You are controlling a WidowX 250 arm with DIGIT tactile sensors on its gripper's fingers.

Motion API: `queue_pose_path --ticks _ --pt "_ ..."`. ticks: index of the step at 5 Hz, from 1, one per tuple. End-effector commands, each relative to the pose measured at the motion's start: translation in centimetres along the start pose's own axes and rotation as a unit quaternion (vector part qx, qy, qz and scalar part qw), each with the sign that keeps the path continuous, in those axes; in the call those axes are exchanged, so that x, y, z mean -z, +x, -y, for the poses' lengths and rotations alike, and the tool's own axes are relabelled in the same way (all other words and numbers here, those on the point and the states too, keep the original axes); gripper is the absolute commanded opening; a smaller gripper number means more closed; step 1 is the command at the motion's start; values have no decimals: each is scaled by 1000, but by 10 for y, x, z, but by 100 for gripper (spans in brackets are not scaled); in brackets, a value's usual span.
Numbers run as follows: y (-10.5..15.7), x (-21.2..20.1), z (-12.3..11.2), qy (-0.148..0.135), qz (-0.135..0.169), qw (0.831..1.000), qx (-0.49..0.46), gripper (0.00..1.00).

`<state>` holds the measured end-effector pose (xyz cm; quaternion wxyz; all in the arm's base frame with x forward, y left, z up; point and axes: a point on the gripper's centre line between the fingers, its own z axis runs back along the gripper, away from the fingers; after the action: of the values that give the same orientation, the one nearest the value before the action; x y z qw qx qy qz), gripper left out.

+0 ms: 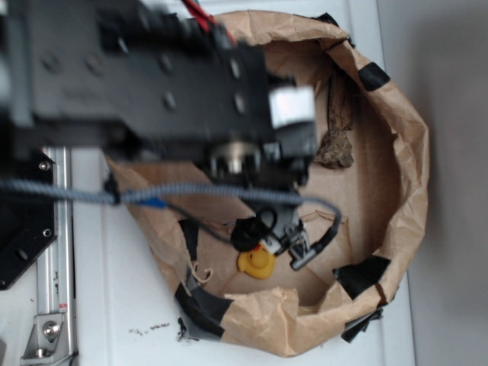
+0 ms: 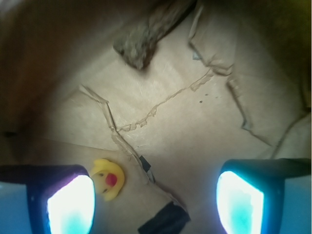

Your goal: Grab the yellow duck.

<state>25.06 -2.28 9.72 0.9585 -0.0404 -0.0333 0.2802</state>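
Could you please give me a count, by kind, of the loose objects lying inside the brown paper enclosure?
Yellow duck: 1
Brown bark-like lump: 1
Total: 2
The hand is open, and the duck lies just inside its finger on the image's left side in the wrist view.

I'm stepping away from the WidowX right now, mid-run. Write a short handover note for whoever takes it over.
Gripper: open, empty, hanging over the floor of the brown paper enclosure.
Yellow duck: on the paper floor beside one finger, at that side of the gap rather than centred, not gripped. In the exterior view it sits just beside the gripper.
Brown bark-like lump: farther off, against the paper wall; leave it.
Done: approach to above the duck.
Left: centre the duck in the gap, lower, close, lift.
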Motion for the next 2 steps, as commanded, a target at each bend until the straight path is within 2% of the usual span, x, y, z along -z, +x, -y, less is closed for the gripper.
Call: queue_pose_path --ticks 1,2 --pt "-15 48 4 -36 -14 997 64 100" --pt "-19 49 13 -72 -11 993 92 100"
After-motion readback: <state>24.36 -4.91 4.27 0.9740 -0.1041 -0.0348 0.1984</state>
